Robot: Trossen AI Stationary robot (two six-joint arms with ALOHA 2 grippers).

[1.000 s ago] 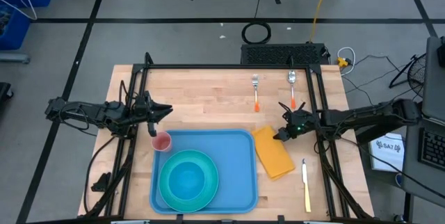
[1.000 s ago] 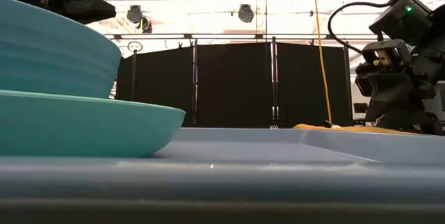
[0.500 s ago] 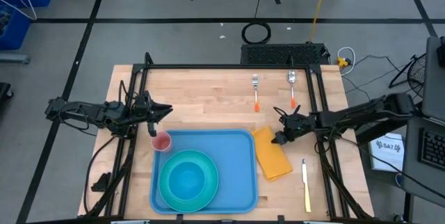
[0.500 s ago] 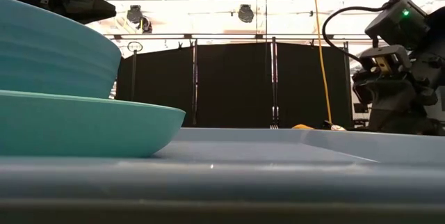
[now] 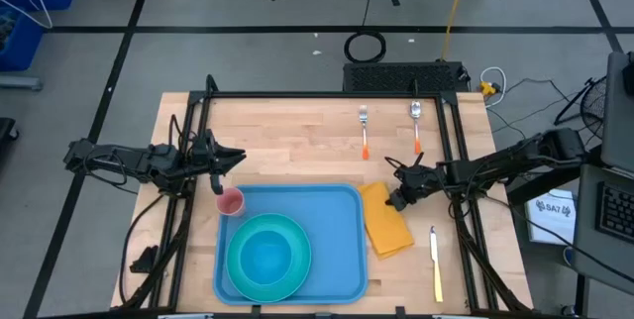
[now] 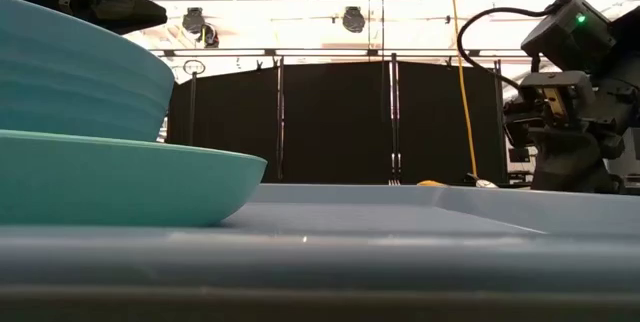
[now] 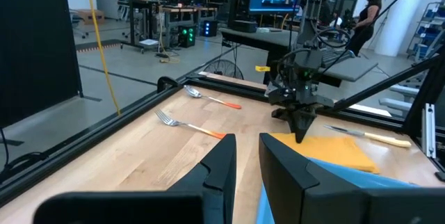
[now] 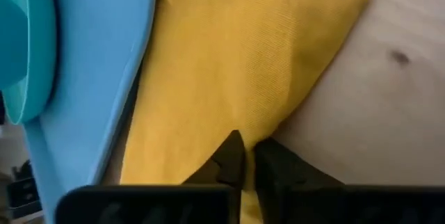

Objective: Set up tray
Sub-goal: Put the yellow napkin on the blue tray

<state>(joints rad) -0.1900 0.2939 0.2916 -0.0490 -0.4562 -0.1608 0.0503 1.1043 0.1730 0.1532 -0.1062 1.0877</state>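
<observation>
The light-blue tray lies at the table's near middle. It carries a teal plate with a teal bowl on it. A pink cup stands at the tray's far left corner. A yellow napkin lies flat on the table against the tray's right rim. My right gripper is down at the napkin's far end, shut on it. My left gripper hovers part open and holding nothing, just beyond the cup. My right gripper pinches the napkin's right edge, near its far end, between its two fingertips. The fingers come from above, slanting in from the table's right. The napkin lies flat on the table; one layer or several, I cannot tell.
An orange-handled fork and an orange-handled spoon lie at the far middle of the table. A knife lies to the right of the napkin. Black frame rails run along the table's far, left and right sides.
My right gripper has gone down onto the napkin's far end. The napkin still lies flat beside the tray.
</observation>
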